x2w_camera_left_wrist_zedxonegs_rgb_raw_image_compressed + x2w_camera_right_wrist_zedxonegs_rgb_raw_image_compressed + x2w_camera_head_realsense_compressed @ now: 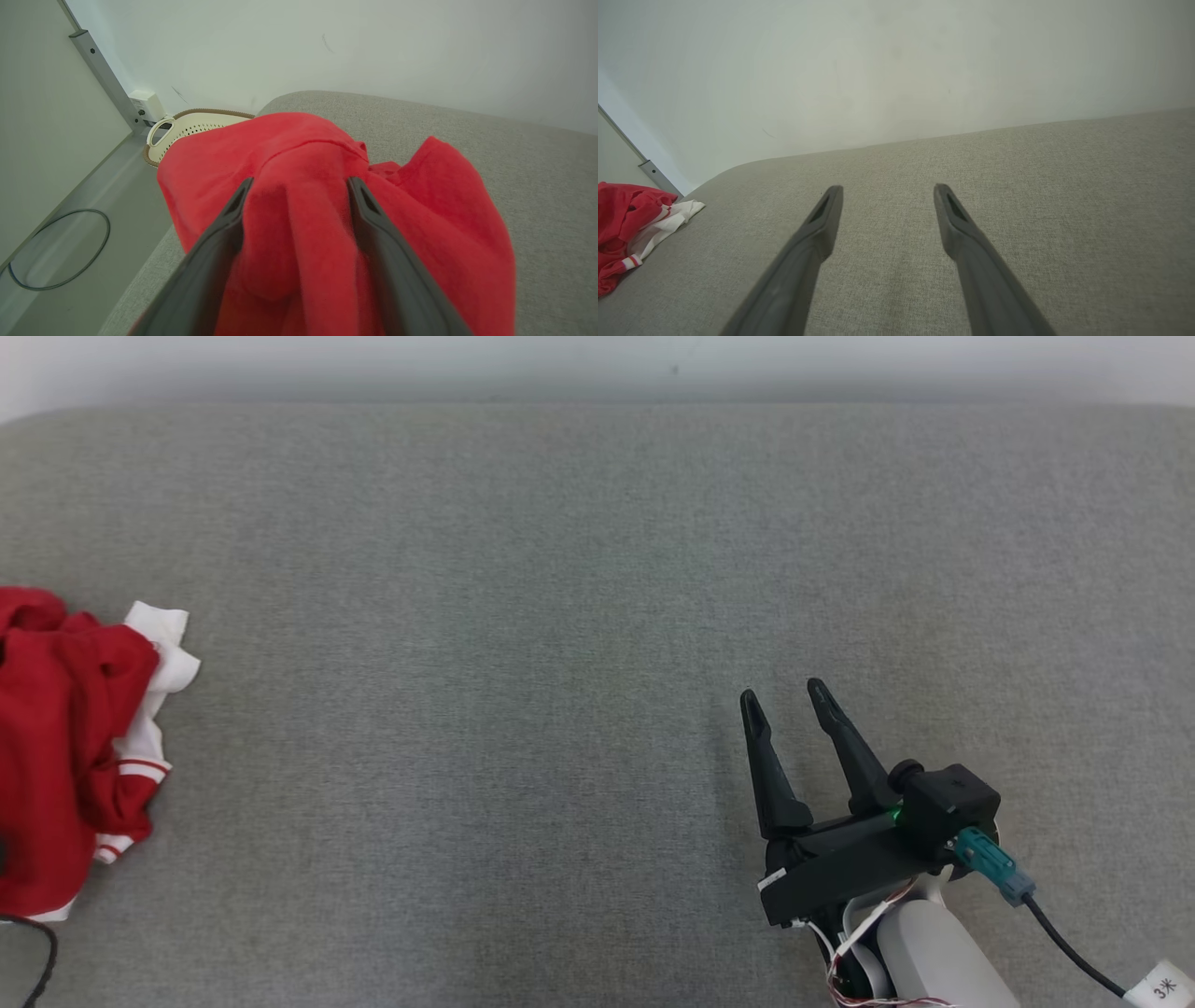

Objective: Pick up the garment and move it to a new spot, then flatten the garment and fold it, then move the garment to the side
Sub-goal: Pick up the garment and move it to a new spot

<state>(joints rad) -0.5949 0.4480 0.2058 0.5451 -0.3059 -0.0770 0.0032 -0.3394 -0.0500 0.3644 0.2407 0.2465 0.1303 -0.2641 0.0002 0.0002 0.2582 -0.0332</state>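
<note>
Grey cushion (560, 616); left gripper (300, 181) spread, straddling garment (439, 200).

You have a broad grey fabric-covered surface (523, 616) running back to a plain white wall (373, 46). Off its corner, in the left wrist view, you can see a cream perforated basket (196, 128) with a brown rim on the grey floor (93, 289), near a small white box (145, 105) beside the lower end of a metal strip (100, 70). On that floor a dark cable (108, 231) lies in a loose loop.
</note>
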